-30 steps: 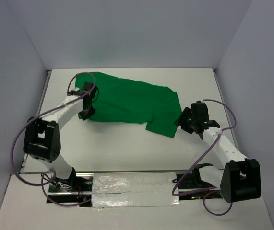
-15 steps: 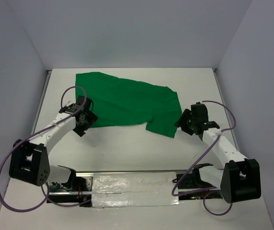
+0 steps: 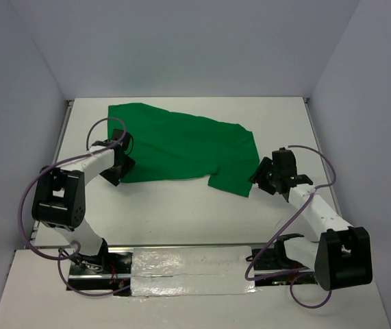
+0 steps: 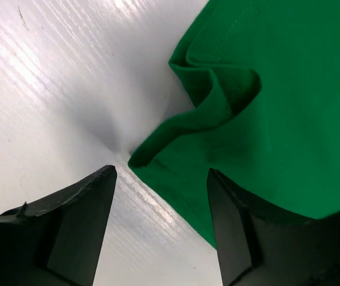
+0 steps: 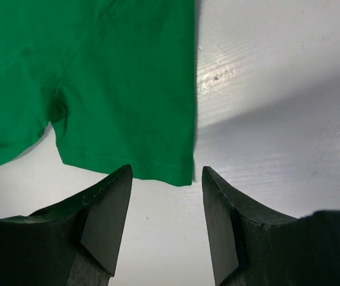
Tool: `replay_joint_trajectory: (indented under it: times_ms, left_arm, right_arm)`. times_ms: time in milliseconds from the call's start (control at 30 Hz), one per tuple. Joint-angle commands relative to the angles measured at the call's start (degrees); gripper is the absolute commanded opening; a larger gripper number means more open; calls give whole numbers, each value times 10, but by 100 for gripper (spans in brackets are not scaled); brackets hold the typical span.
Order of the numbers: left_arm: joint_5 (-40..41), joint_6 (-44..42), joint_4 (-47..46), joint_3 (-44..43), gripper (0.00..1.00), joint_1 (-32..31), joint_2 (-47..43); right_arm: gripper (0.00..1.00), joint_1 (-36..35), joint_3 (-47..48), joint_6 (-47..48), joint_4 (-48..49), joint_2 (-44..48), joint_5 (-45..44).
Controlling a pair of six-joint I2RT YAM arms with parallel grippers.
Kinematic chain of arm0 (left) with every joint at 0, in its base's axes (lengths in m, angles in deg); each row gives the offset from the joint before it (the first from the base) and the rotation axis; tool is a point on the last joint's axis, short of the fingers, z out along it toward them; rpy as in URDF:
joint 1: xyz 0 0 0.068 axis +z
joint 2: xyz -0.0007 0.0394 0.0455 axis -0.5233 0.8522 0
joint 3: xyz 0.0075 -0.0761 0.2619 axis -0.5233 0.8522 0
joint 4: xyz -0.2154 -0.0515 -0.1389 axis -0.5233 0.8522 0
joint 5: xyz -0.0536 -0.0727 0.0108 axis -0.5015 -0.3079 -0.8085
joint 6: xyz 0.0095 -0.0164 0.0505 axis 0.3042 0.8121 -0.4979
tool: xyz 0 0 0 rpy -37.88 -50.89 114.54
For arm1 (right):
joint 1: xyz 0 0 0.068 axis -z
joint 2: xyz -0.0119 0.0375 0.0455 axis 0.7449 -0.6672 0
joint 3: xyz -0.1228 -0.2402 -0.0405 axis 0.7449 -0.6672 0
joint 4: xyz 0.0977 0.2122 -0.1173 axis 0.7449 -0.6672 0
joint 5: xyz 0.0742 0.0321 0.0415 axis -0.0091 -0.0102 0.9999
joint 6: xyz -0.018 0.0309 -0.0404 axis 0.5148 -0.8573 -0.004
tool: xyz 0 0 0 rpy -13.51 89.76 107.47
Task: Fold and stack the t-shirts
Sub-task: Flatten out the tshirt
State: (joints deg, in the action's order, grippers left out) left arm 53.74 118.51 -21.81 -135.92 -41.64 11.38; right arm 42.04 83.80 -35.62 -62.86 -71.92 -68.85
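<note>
left pincer (image 4: 161,176) is gaping astride a rumpled corner of the green t-shirt (image 3: 181,144), gripping nothing | right pincer (image 5: 167,173) is gaping over a sleeve hem, empty | t-shirt is lying spread on the table (image 3: 181,212) | we are judging it light, limp, best pinched at hem corners | we are reading no writing

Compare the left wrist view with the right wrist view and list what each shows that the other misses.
Only the left wrist view: a rumpled, folded-over edge of the t-shirt, its tip lying just ahead of the open left claw. Only the right wrist view: a flat sleeve with a straight hem, its corner just ahead of the open right claw. Both: green cloth on the white table, and a claw that grips nothing.
</note>
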Motion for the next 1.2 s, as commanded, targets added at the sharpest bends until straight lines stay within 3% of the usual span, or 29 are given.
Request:
replay_joint_trajectory:
  times_ms: [0, 233, 433, 500, 600, 667, 700, 733, 967, 1167]
  left_arm:
    - [25, 13, 1, -16, 75, 7, 12]
    - [21, 18, -17, -19, 64, 9, 44]
    - [18, 24, -19, -4, 43, 9, 45]
    - [20, 24, -13, 5, 19, 9, 20]
    - [20, 19, 3, 12, 0, 9, -9]
    - [15, 10, 7, 33, 0, 9, -54]
    - [16, 8, 7, 42, 0, 9, -70]
    - [11, -2, 0, 62, 0, 9, -100]
    - [-29, -6, -15, 123, 0, 9, -150]
    - [-33, -7, -21, 123, 0, 9, -141]
  right_arm:
    - [58, -1, -7, 4, 16, 4, 7]
    - [58, -1, -4, 2, 18, -4, 6]
    - [58, -1, -10, -1, 13, -2, -4]
    - [59, -1, -18, -7, 8, -4, -9]
    - [60, -1, -30, -17, 2, -5, -5]
    - [61, -1, -53, -32, 7, -3, 14]
    - [69, -1, -62, -38, 14, -1, 23]
    - [70, 0, -81, -51, 32, -2, 32]
    - [70, -2, -110, -77, 110, -62, 74]
    - [67, -19, -76, -96, 142, -114, 69]
